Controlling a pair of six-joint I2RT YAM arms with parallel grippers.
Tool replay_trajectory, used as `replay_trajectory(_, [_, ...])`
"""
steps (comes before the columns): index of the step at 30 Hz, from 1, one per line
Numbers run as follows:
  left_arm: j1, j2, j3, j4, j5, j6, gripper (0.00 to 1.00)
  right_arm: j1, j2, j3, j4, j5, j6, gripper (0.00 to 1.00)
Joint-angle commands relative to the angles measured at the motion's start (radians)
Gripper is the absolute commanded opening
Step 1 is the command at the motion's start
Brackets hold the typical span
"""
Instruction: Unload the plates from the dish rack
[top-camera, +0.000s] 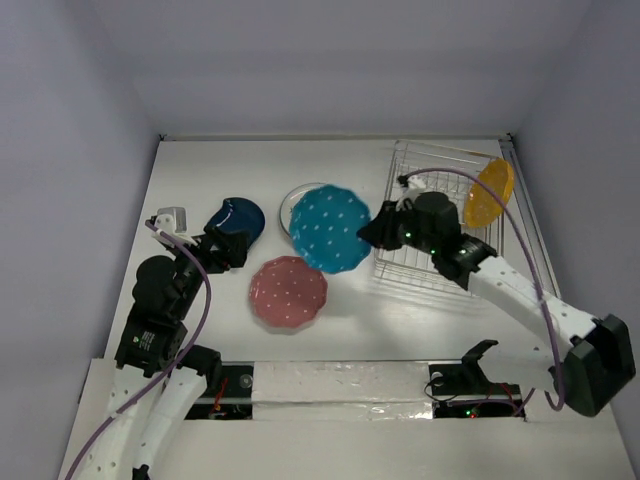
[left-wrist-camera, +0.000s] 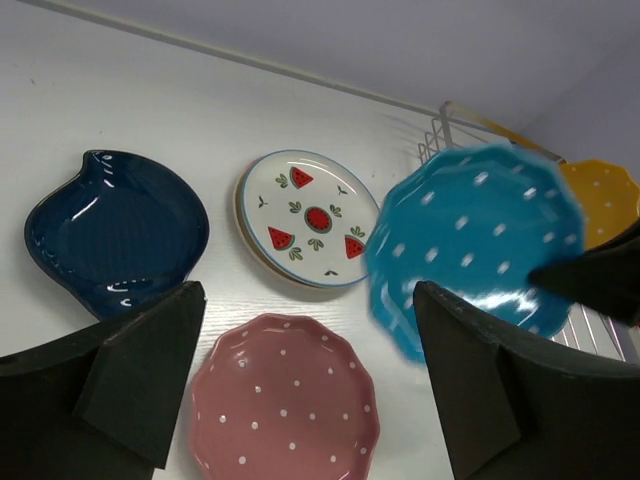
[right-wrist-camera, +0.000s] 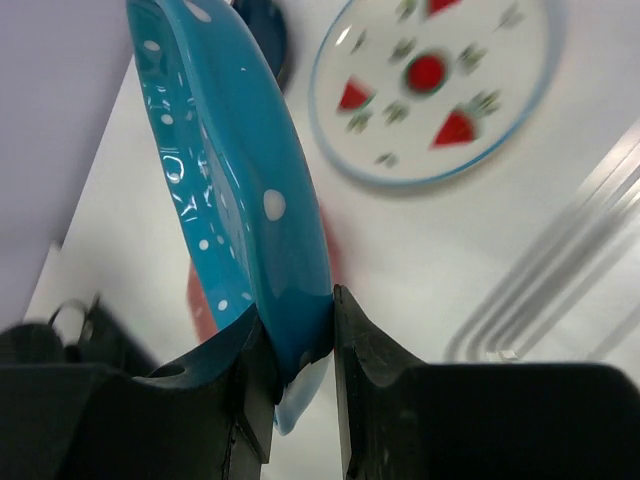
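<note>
Two black fingers of the right gripper (right-wrist-camera: 298, 335) pinch the lower rim of the bright blue plate (right-wrist-camera: 230, 180), one finger on each face, so the white-dotted dish sits edge-on between them in the right wrist view. From above, that plate (top-camera: 330, 228) hangs tilted over the table (top-camera: 200, 170), just left of the dish rack (top-camera: 408, 270), and it covers part of the white plate (top-camera: 297, 198) with red wedge marks, which lies flat behind it. The left gripper (left-wrist-camera: 308, 340) has its jaws spread wide with nothing between them. It is near the front edge of the dark blue plate (left-wrist-camera: 115, 230), which lies flat on the table at the left. Whether a finger touches that plate cannot be told. The pink plate (top-camera: 288, 293), scalloped and white-dotted, lies flat nearer the arm bases, between the two grippers. The yellow-orange plate (top-camera: 488, 192) stands upright in the far right part of the rack, the only dish seen among its wires.
</note>
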Motion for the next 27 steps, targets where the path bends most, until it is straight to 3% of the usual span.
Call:
replay_trajectory(1, [0.008, 0.003, -0.003, 0.035, -0.013, 0.001, 0.81, 0.080, 0.060, 0.017, 0.303, -0.102, 0.096, 0.00])
replay_trajectory(2, [0.008, 0.003, -0.003, 0.035, -0.014, 0.001, 0.75, 0.094, 0.110, 0.014, 0.322, -0.116, 0.105, 0.00])
replay_trajectory(6, [0.017, 0.011, -0.005, 0.038, -0.010, 0.001, 0.71, 0.177, 0.239, 0.016, 0.423, -0.167, 0.154, 0.00])
replay_trajectory(13, [0.027, 0.012, -0.006, 0.041, -0.004, 0.001, 0.70, 0.272, 0.433, 0.025, 0.510, -0.185, 0.214, 0.00])
replay_trajectory(21, [0.036, 0.011, -0.006, 0.043, 0.001, 0.001, 0.70, 0.292, 0.502, -0.030, 0.596, -0.196, 0.277, 0.00])
replay_trajectory(27, [0.036, 0.005, -0.008, 0.044, 0.003, 0.001, 0.70, 0.301, 0.546, -0.052, 0.577, -0.188, 0.298, 0.25])
